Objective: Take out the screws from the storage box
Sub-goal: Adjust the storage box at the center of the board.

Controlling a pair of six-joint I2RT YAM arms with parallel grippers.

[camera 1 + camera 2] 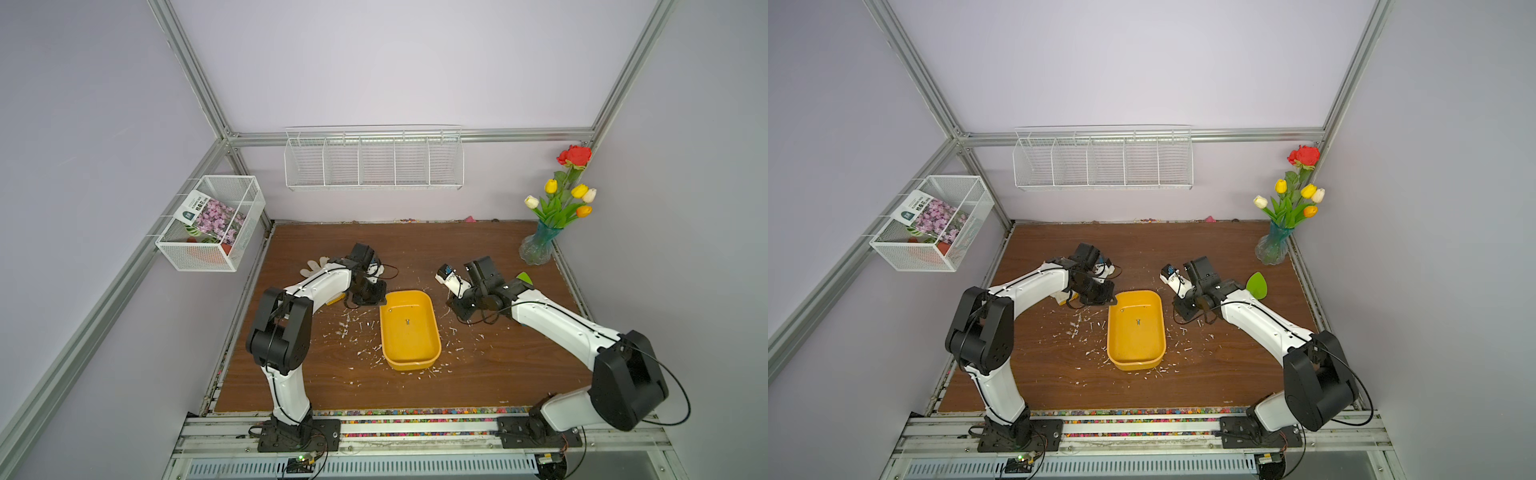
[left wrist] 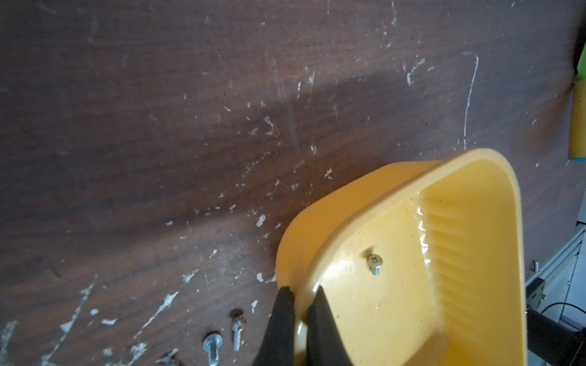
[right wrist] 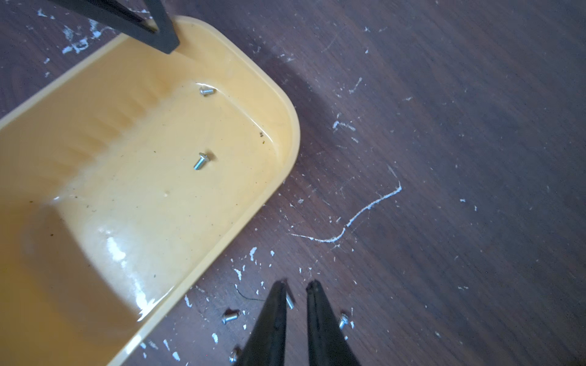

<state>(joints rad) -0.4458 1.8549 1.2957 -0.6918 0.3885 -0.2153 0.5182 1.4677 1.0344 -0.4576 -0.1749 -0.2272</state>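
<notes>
Left gripper (image 2: 302,290): clamped on box (image 3: 285,120) rim, far-left corner.
Right gripper (image 3: 298,285): jaws slightly apart, empty, over table (image 3: 444,158) just beside box.
Screws (image 3: 201,161): two inside box, mid-floor and far wall, to the left of the free right gripper.

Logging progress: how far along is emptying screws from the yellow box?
Done: several screws lie on the table beside the storage box. In hand: the left gripper pinches the box rim; the right gripper hovers, jaws slightly apart, gripping nothing. Left: two screws inside the box.
</notes>
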